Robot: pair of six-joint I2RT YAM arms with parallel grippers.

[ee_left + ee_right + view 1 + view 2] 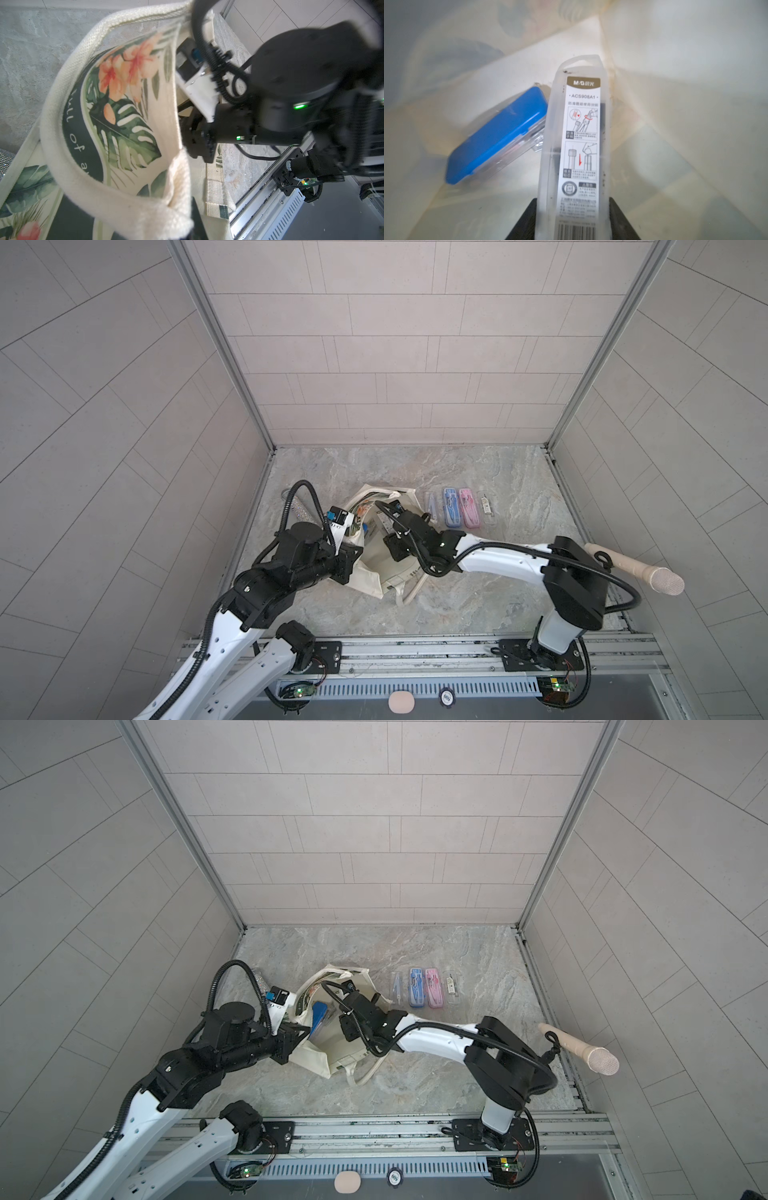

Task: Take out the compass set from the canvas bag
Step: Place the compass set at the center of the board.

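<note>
2 white arms (498, 562), black joints (575, 593), ribbed black cables (286, 508), green leds (299, 106)

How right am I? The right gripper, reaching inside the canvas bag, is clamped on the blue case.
Not quite. The right gripper is inside the canvas bag, but it is clamped on the clear labelled case, not the blue one; the blue case lies beside it, ungripped. The right wrist view shows this.

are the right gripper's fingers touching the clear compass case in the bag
Touching. The right wrist view shows the clear compass case wedged between both black fingers, with its edges flush against them.
</note>
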